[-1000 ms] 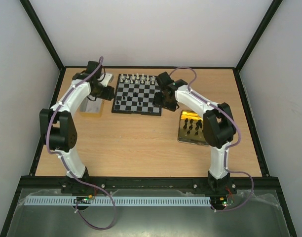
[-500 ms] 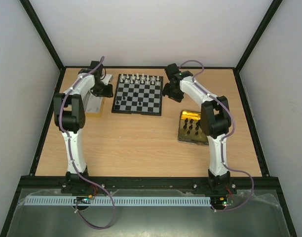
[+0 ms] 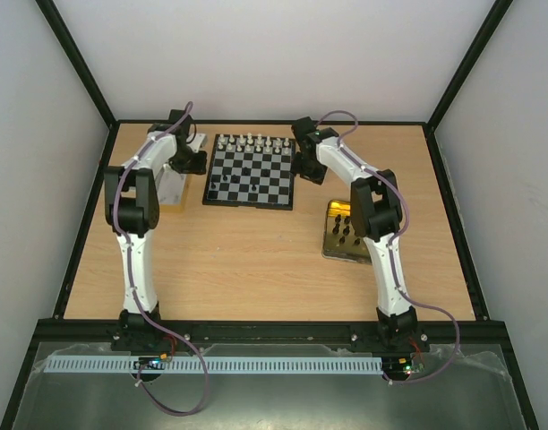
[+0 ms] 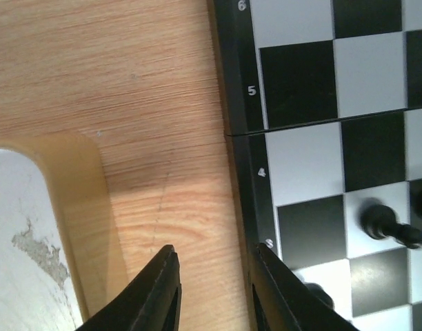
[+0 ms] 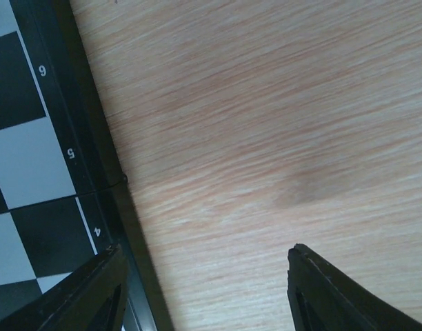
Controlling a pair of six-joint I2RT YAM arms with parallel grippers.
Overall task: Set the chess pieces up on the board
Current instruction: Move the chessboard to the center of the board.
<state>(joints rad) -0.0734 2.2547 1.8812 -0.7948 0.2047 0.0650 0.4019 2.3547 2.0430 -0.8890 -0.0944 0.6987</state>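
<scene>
The board (image 3: 261,184) lies at the back middle of the table. White chess pieces (image 3: 250,141) line its far edge, and a few black ones (image 3: 244,168) stand on inner squares. My left gripper (image 3: 201,165) hangs at the board's left rim (image 4: 233,83). It is open (image 4: 216,249) with a narrow gap over bare wood and holds nothing. A black piece (image 4: 380,222) leans on a pale square nearby. At the board's right rim (image 5: 94,138) my right gripper (image 3: 301,168) is wide open (image 5: 207,249) over wood, one finger above the rim.
A gold tray (image 3: 332,249) with several black pieces (image 3: 347,226) sits right of the board. A silver-grey tray (image 3: 171,186) lies to the left; its pale corner (image 4: 21,234) shows beside my left fingers. Black frame rails border the table.
Both arms have reached further back. The right gripper moved lower at the board's right rim. The left jaws narrowed a lot, the right jaws a little.
</scene>
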